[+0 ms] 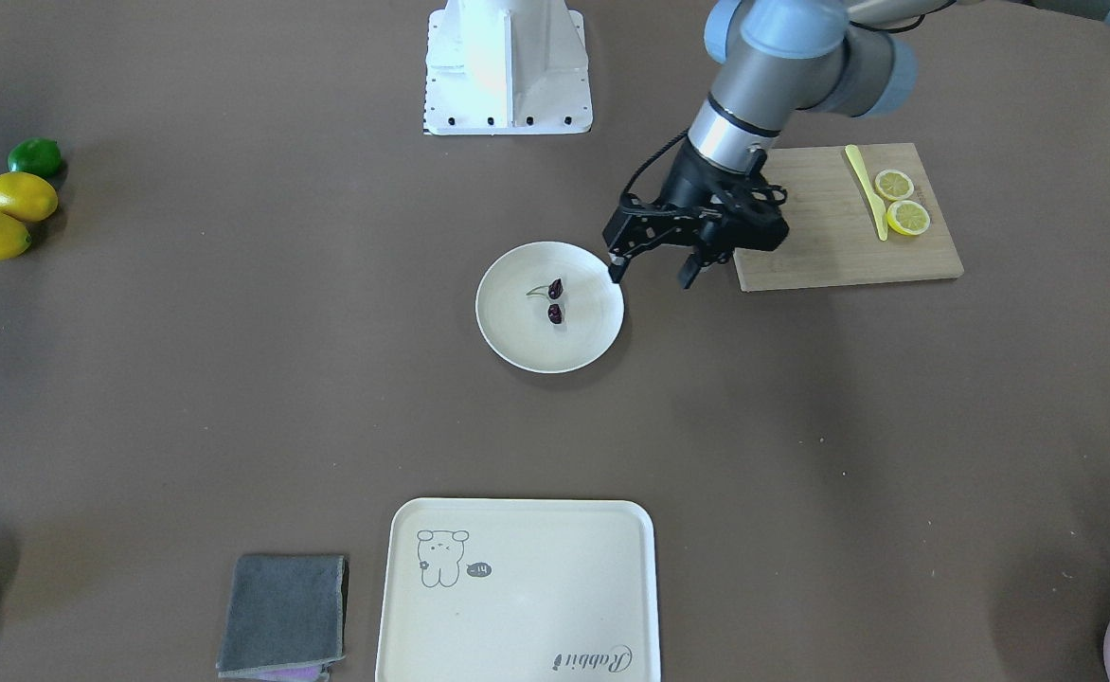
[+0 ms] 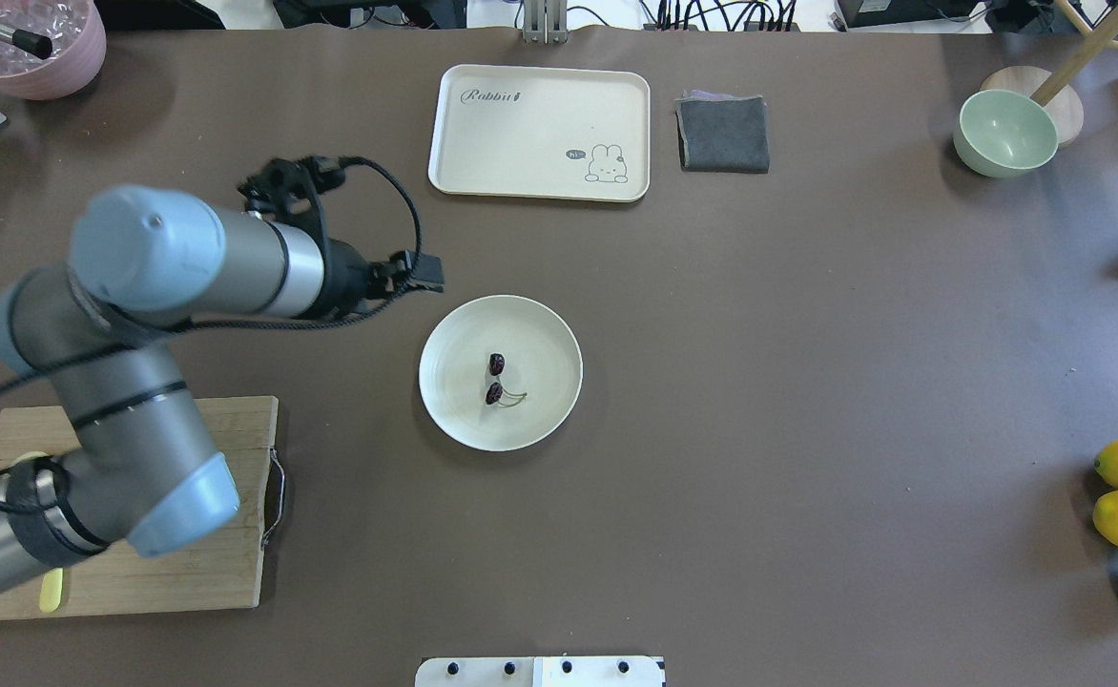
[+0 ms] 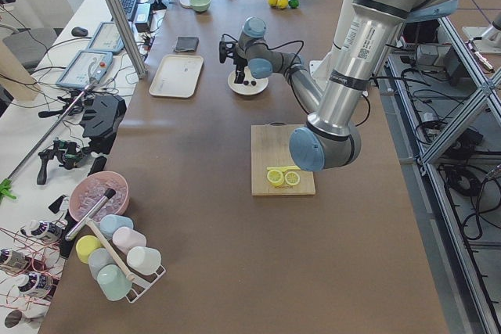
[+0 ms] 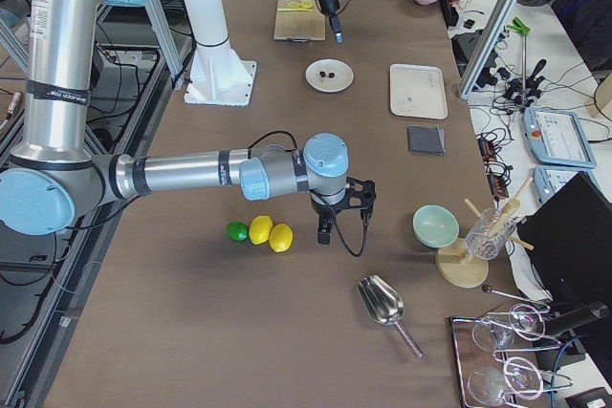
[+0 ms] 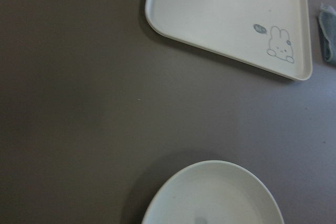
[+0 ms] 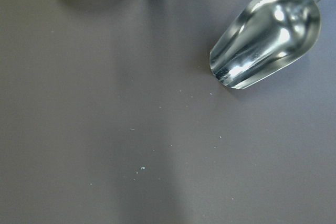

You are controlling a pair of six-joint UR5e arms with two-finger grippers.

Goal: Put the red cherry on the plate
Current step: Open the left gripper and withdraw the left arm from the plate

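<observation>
The red cherry (image 1: 555,301), a dark maroon pair on thin green stems, lies inside the round cream plate (image 1: 517,343) near its middle; from overhead the cherry (image 2: 495,378) rests on the plate (image 2: 545,401) too. My left gripper (image 1: 652,277) hovers open and empty just past the plate's rim, on the cutting-board side, clear of the fruit. Its wrist view shows the plate's edge (image 5: 210,198), the tray and a bit of the grey cloth. My right gripper (image 4: 335,226) appears only in the exterior right view, far off near the lemons, and it is open.
A bamboo cutting board (image 1: 830,251) with two lemon slices (image 1: 901,201) and a yellow knife sits beside the left gripper. A rabbit tray (image 1: 517,606), grey cloth (image 1: 285,611), whole lemons (image 1: 6,213), a green bowl (image 2: 1005,134) and a metal scoop (image 6: 268,35) lie farther out.
</observation>
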